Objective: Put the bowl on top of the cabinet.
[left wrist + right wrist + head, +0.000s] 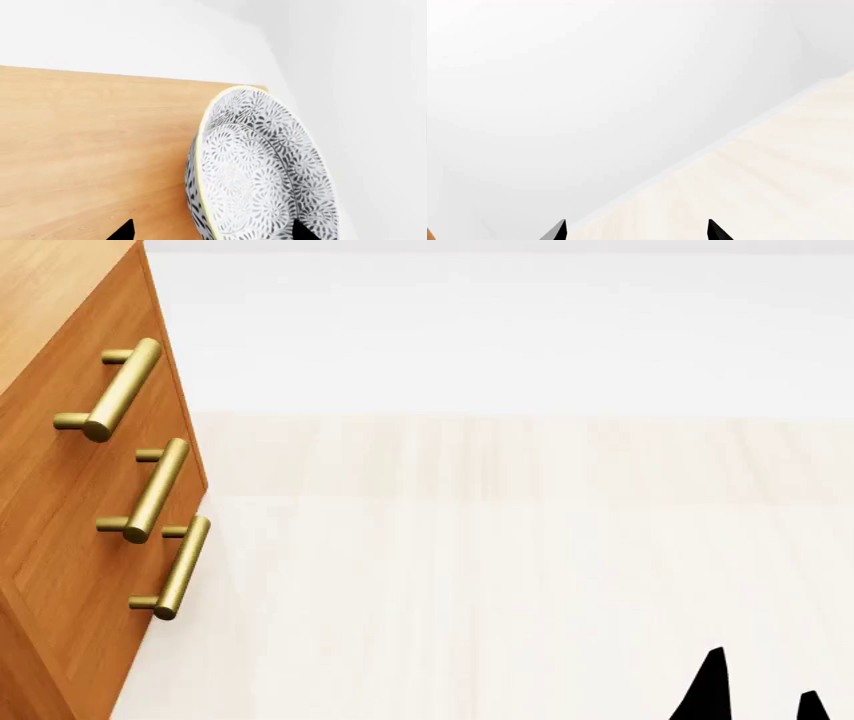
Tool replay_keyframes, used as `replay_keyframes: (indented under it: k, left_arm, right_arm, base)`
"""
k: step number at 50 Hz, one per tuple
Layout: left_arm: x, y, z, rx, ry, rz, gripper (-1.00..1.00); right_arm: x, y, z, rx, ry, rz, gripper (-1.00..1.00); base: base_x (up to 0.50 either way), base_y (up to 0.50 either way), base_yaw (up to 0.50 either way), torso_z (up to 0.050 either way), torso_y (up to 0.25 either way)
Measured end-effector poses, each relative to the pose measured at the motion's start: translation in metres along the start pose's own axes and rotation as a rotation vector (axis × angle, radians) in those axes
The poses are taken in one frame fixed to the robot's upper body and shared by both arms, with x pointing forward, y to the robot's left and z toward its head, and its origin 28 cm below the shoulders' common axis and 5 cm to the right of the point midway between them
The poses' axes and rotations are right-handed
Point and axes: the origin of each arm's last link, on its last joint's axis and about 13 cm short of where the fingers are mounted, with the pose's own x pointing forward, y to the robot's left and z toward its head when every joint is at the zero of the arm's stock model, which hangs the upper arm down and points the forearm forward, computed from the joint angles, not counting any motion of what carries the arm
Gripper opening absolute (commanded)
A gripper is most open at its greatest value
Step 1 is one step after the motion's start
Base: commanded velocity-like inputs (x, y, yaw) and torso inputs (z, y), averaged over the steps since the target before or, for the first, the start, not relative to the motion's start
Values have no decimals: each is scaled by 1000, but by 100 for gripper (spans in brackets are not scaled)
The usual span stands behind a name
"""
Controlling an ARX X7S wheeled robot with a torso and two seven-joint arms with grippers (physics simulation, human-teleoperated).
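The bowl [260, 170], white with a dense grey-black pattern and a pale yellow rim, shows tilted over the light wooden top of the cabinet [93, 150], close to its far corner. My left gripper [213, 231] is open. One black fingertip is over the bowl's inside, the other outside above the wood, and the bowl's wall runs between them without touching either. Whether the bowl rests on the wood I cannot tell. The head view shows the cabinet [67, 500] at the left, not the bowl. My right gripper [637, 231] is open and empty, low at the right [758, 698].
Three brass bar handles [120, 390] stick out from the cabinet's orange-brown front. Pale wooden floor [534, 570] stretches to the right of the cabinet up to a white wall [594, 75]. The cabinet top ends just beyond the bowl.
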Motion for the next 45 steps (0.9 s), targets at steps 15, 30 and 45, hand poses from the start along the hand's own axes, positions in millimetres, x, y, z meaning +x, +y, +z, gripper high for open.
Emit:
replay_keyframes:
  k: [15,30,45]
  left_arm:
    - [-29,-12,5,66,-84,-56,100]
    - [-64,-20,6,141,-209,-128,100]
    - [-87,-25,-1,228,-322,-191,100]
  right_arm:
    - [-2,1,1,3,-3,8,100]
    - [-4,2,2,6,-6,16,100]
    - [-4,2,2,5,-5,19,100]
  base:
    - [0,0,0,0,0]
    - [0,0,0,0,0]
    - [0,0,0,0,0]
